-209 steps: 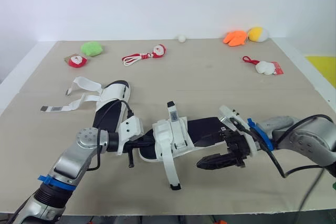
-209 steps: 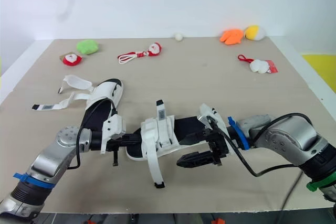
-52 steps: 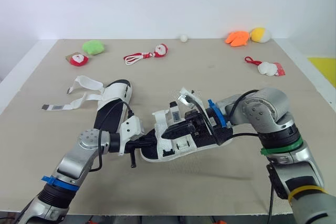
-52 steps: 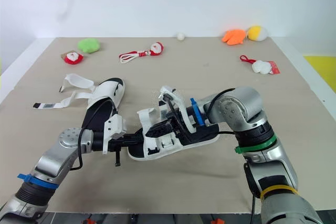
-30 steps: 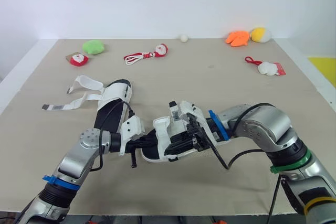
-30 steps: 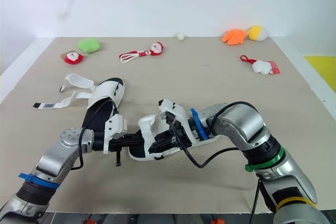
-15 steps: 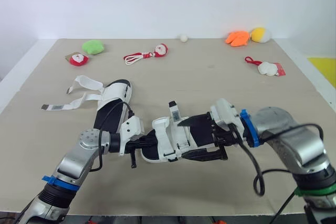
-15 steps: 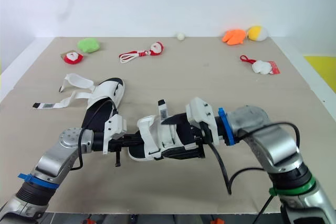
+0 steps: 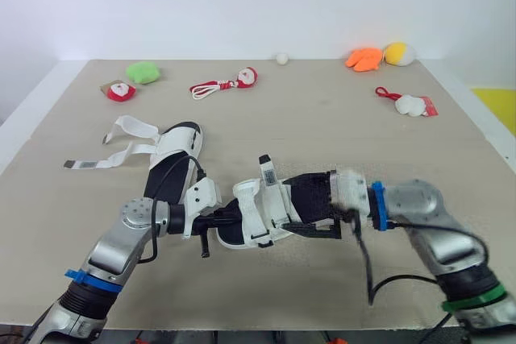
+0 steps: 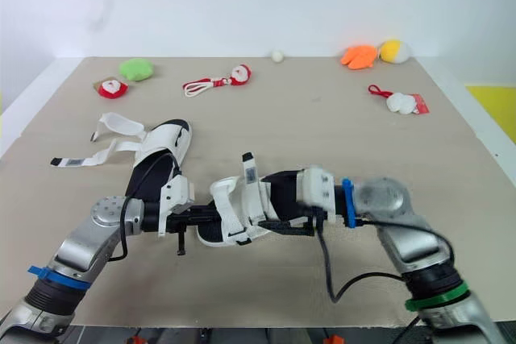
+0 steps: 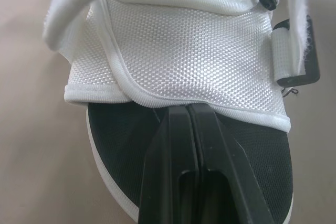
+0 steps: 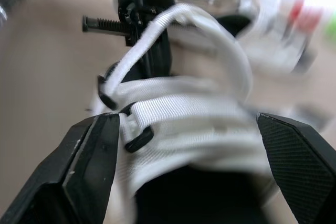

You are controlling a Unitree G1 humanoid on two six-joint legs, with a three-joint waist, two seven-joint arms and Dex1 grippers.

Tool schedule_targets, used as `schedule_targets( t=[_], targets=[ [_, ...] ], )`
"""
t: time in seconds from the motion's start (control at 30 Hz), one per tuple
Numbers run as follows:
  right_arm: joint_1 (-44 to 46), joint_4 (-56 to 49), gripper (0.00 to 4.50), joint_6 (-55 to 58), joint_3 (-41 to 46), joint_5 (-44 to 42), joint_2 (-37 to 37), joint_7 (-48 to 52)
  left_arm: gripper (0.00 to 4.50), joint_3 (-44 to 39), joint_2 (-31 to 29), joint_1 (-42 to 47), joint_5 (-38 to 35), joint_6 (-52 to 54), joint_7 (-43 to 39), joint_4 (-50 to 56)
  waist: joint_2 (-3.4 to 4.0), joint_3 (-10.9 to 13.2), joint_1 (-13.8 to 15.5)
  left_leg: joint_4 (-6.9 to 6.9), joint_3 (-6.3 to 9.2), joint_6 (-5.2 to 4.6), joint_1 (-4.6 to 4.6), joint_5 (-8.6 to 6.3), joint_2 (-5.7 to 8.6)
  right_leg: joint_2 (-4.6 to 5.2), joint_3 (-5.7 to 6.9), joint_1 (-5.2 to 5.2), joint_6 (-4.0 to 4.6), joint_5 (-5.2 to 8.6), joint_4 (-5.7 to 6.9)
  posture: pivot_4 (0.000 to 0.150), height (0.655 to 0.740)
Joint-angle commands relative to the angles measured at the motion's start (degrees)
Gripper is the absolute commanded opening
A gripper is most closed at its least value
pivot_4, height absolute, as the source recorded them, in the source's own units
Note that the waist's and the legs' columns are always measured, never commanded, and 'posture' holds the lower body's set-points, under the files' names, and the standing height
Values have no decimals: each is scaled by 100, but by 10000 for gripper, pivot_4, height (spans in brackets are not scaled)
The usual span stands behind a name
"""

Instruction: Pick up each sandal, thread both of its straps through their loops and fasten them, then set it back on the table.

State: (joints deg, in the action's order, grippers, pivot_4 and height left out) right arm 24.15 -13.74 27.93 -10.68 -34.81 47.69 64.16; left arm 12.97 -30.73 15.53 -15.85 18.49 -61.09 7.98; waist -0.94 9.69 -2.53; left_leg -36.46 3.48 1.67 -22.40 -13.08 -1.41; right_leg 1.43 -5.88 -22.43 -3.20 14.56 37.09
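Near the table's [image 9: 322, 122] centre, toward 6 o'clock: the sandal [image 9: 260, 209] lies crosswise between the two hands. Can't tell if its sole touches the table.

Left hand [image 11: 187, 113] comes in at the sandal's 9 o'clock end. Its fingers are pressed together with no gap, lying over the black insole with their tips at the rim of the white mesh upper. Can't tell if they pinch that rim.

Right hand [image 12: 186, 124] comes in from the 3 o'clock end. Its fingers are spread wide, one on each side of the sandal, gripping nothing. The white bands of the upper sit in the gap between them.

One strap [image 9: 265, 173] stands upright off the upper, black-tipped, its free end in the air. In the right wrist view a black loop [image 12: 137, 138] sits at the edge of the wide band, just beside one finger [image 12: 86, 166].

Second sandal [image 9: 176, 153] is at 10 o'clock from the first, flat on the table. Its loose straps [image 9: 121, 130] are undone and trail toward 9 o'clock.

Far side of the table:
- Green plush [image 9: 142, 73] and a red-white ornament [image 9: 119, 92] at 11 o'clock.
- A corded ornament [image 9: 242, 78] and a white ball [image 9: 281, 59] near 12.
- Orange toy [image 9: 363, 58] and yellow toy [image 9: 397, 53] at 1 o'clock, touching.
- White toy [image 9: 409, 105] at 2 o'clock.

All are well apart from both sandals.
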Motion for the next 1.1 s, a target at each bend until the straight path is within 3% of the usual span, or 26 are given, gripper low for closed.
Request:
schedule_targets(
  t=[0.03, 0.13, 0.33, 0.7, 0.8, 1.03, 1.1],
  targets=[
    [784, -416, 44528, 2703, 330, -1692, 124, -382, 0, 318, -75, -212, 187, 169, -22, -160, -1, -1, -4, 0, 1, -1, 5, 0, -2, -3, 2, 3, 6, 5, -1, 1500, 7400],
    [1279, -362, 44528, 3785, 357, -2182, 64, -627, 0, 319, -63, -211, 182, 177, -6, -154, -4, -2, 0, 3, 6, -2, 7, 0, -11, -16, 12, 4, 26, 16, -1, 1500, 7400],
    [1642, -336, 44528, 4693, 342, -2351, -439, -1319, 0, 325, -47, -211, 177, 188, 22, -142, -5, -4, 0, 5, 10, -4, -11, -11, -4, -9, 16, -6, -13, 22, -2, 1500, 7400],
    [1928, -487, 44528, 5326, 111, -2228, -1214, -1911, 0, 338, -40, -228, 170, 226, 59, -90, -6, -5, 5, 3, 13, -3, -11, -12, -4, -9, 21, -5, -15, 20, -2, 1500, 7400],
    [2004, -431, 36566, 5348, 53, -2119, -1425, -2076, 0, 332, -41, -236, 169, 223, 63, -92, -6, -4, 3, 3, 13, -3, -11, -12, -4, -8, 20, -5, -15, 20, -2, 1500, 7400],
    [2205, -134, 2059, 5390, 44, -1893, -1760, -2352, 0, 332, -25, -243, 170, 223, 85, -87, -6, -5, 1, 3, 13, -3, -12, -12, -4, -8, 21, -5, -15, 20, -2, 1500, 7400],
    [2260, -30, 899, 5449, 38, -1813, -1810, -2418, 0, 333, -22, -250, 169, 225, 92, -81, -5, -5, 1, 3, 14, -3, -11, -12, -4, -8, 22, -6, -14, 20, -1, 1500, 7400]
  ],
)
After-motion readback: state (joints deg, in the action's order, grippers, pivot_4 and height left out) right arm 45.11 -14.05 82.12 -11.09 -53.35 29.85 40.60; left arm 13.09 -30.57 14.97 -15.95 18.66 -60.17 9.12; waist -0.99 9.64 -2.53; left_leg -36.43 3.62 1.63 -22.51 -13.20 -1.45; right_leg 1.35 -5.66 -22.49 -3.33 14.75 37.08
